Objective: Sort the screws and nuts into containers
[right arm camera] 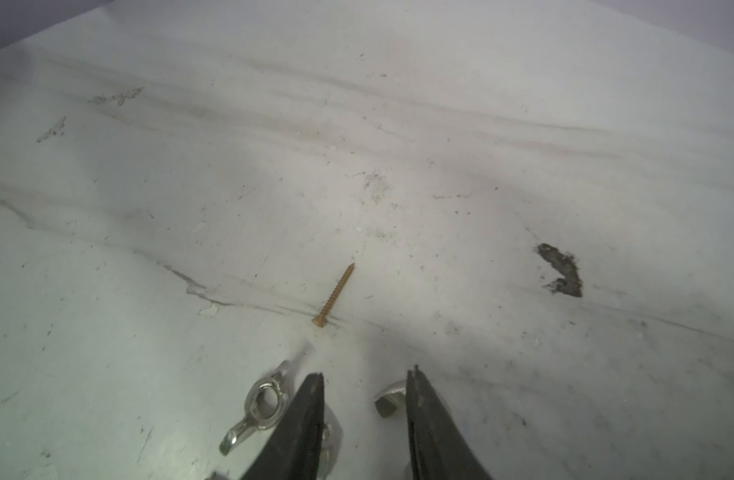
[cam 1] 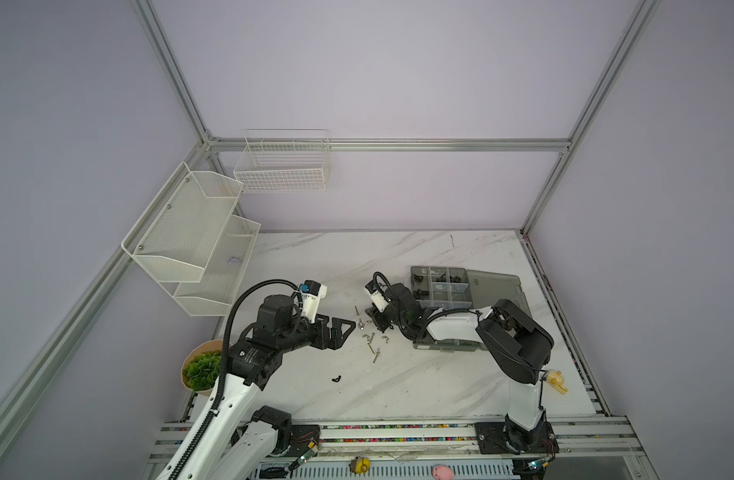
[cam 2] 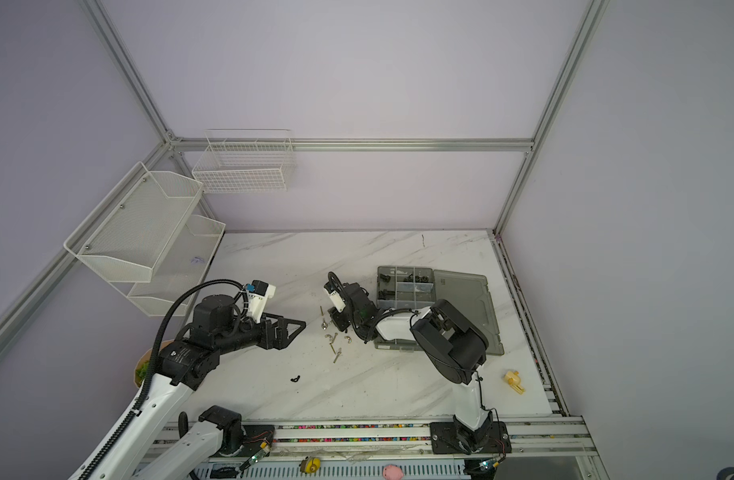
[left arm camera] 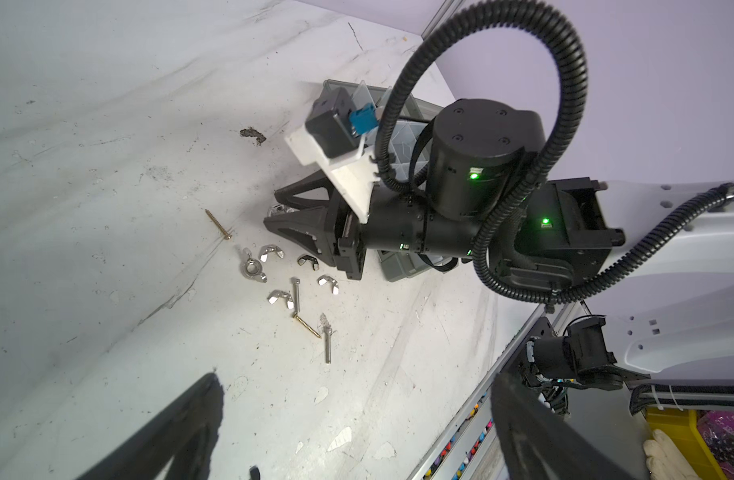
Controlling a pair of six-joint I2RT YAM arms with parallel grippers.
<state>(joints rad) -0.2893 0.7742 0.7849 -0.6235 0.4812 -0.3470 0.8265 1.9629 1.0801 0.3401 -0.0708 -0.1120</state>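
Right fingers [right arm camera: 303, 415], apart and low over the bench [right arm camera: 357, 145], straddle a silver wing nut [right arm camera: 388, 401] lying close against one finger. A second wing nut [right arm camera: 261, 405] lies just outside. An off-centre closure could flick the nut away or trap both. The organizer box [cam 1: 494, 291] stands near, partly under the right arm. Left fingers [left arm camera: 178, 432] are spread, empty.

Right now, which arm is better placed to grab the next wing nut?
Right. The right gripper is down among the silver wing nuts, one between its parted jaws, organizer box beside it; left gripper hangs farther away.
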